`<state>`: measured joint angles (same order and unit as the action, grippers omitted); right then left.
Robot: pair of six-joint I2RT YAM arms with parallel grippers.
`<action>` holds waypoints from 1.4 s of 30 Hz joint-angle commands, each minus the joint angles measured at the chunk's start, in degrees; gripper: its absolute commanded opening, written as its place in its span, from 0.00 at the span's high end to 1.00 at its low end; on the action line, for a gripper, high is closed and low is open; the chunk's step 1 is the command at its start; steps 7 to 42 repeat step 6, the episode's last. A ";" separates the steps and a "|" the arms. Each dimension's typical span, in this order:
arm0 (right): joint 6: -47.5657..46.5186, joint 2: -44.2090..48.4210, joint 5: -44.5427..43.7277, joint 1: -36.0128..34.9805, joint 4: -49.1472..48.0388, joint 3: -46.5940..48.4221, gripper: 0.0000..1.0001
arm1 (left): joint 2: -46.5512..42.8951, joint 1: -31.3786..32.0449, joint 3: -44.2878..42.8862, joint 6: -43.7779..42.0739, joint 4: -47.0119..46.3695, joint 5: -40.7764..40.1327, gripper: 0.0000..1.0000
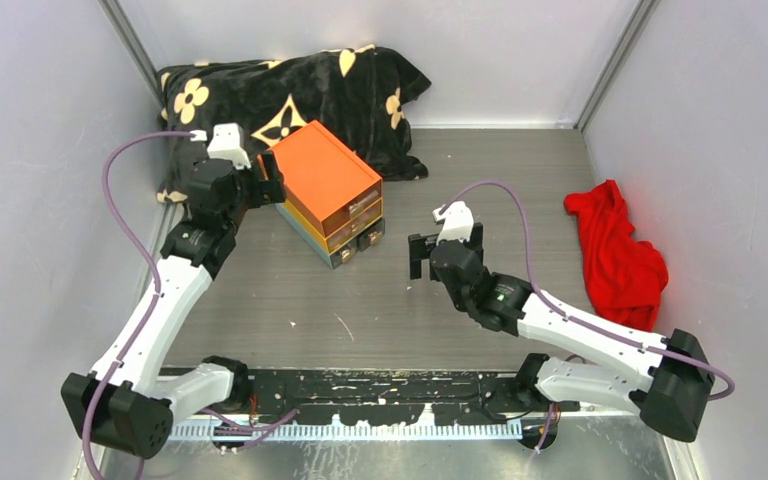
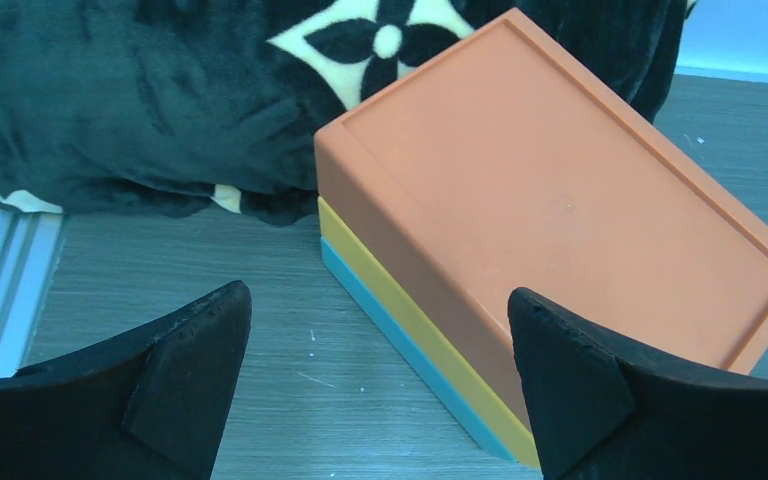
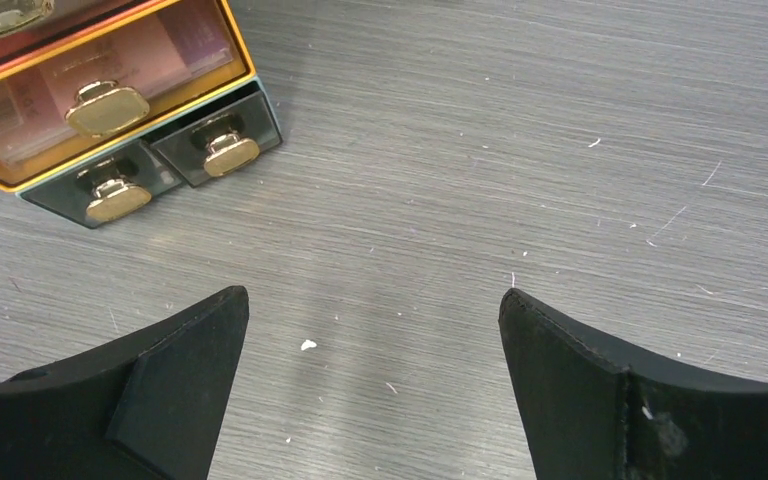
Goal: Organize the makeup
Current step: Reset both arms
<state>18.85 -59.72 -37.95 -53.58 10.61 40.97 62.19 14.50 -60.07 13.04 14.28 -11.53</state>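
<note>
No loose makeup lies in view on the table. A pale pink flat shape (image 3: 155, 50) shows through the clear front of the middle drawer of the orange box (image 1: 325, 175), whose drawers are shut except for the slightly open bottom right one and carry gold knobs (image 3: 108, 108). My left gripper (image 1: 266, 183) is open at the box's back left side, and in the left wrist view it (image 2: 375, 300) frames the orange lid (image 2: 560, 200). Right of the box's drawer fronts, my right gripper (image 1: 444, 250) hangs open over bare table, with nothing between its fingers (image 3: 372, 300).
A black plush cushion with cream flower prints (image 1: 290, 90) lies behind the box against the back wall. At the right side a crumpled red cloth (image 1: 615, 255) rests on the table. Grey walls close in the table on three sides.
</note>
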 commanded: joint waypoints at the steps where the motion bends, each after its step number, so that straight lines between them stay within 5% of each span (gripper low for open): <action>1: 1.01 2.34 -2.93 -0.29 -0.47 2.00 0.00 | -1.64 -0.27 -1.71 0.99 0.13 -4.38 0.00; 42: 1.65 2.57 -3.95 -0.29 1.01 2.21 0.00 | -1.75 -0.27 -1.78 0.82 0.32 -5.76 0.00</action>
